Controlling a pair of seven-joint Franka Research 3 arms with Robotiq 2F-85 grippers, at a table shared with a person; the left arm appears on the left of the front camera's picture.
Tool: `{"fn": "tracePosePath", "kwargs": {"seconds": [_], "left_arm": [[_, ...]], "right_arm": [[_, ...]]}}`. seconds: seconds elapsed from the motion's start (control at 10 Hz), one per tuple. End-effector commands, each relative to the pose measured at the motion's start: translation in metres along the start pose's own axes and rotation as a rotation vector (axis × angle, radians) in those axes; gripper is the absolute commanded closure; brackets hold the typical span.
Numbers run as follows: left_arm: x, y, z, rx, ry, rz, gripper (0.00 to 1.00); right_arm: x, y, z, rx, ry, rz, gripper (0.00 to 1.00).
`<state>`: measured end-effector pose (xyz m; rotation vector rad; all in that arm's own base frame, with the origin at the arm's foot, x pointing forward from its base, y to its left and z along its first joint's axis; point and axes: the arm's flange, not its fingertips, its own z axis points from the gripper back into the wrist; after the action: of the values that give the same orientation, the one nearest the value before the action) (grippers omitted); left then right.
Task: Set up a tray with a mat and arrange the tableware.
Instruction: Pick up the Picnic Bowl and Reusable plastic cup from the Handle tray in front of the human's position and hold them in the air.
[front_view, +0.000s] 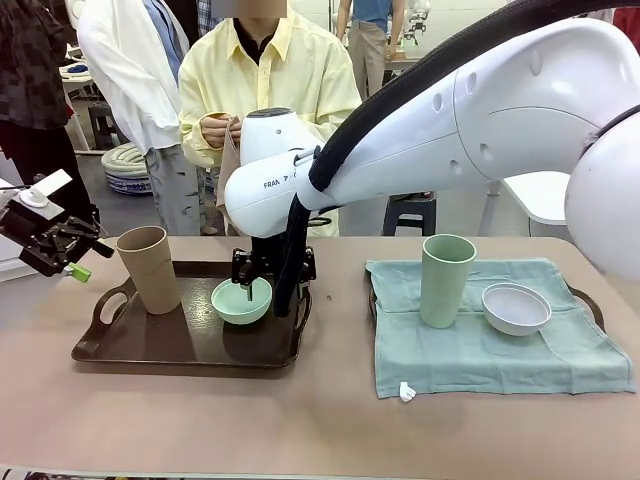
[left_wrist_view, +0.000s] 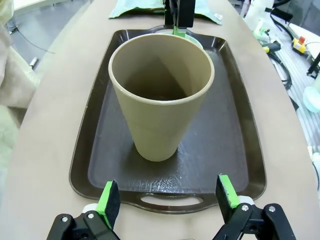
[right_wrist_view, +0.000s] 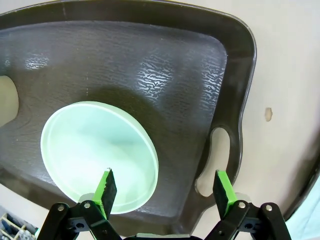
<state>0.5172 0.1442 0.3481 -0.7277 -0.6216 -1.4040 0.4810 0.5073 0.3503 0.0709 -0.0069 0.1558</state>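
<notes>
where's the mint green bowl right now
In the front view, the mint green bowl sits on the dark tray at picture left, just right of the tan cup, below the open right pincer.

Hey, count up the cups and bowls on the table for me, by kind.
Cups: 2 (tan-brown cup, pale green cup)
Bowls: 2 (mint green bowl, greyish white bowl)
Total: 4

From the left wrist, the tan-brown cup hides most of the mint green bowl behind it.
</notes>
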Motion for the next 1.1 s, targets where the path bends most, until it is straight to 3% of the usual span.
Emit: {"fn": "tracePosePath", "kwargs": {"seconds": [0.0, 0.3, 0.5, 0.8, 1.0], "left_arm": [[-0.001, 0.000, 0.001, -0.006, 0.011, -0.012, 0.00], [0.016, -0.010, -0.006, 0.050, -0.010, -0.022, 0.00], [-0.007, -0.005, -0.006, 0.067, -0.023, -0.006, 0.00], [0.023, 0.010, -0.047, 0.112, -0.054, 0.007, 0.00], [0.021, 0.010, -0.055, 0.101, -0.091, 0.020, 0.00]], "right_arm": [[0.000, 0.000, 0.000, 0.000, 0.000, 0.000, 0.00], [-0.001, -0.002, 0.008, -0.007, -0.008, 0.013, 0.00], [-0.002, -0.008, 0.010, 0.000, -0.007, 0.006, 0.00], [-0.001, -0.008, 0.005, 0.004, 0.003, 0.012, 0.00], [-0.001, -0.007, 0.005, 0.004, 0.008, 0.014, 0.00]]}}
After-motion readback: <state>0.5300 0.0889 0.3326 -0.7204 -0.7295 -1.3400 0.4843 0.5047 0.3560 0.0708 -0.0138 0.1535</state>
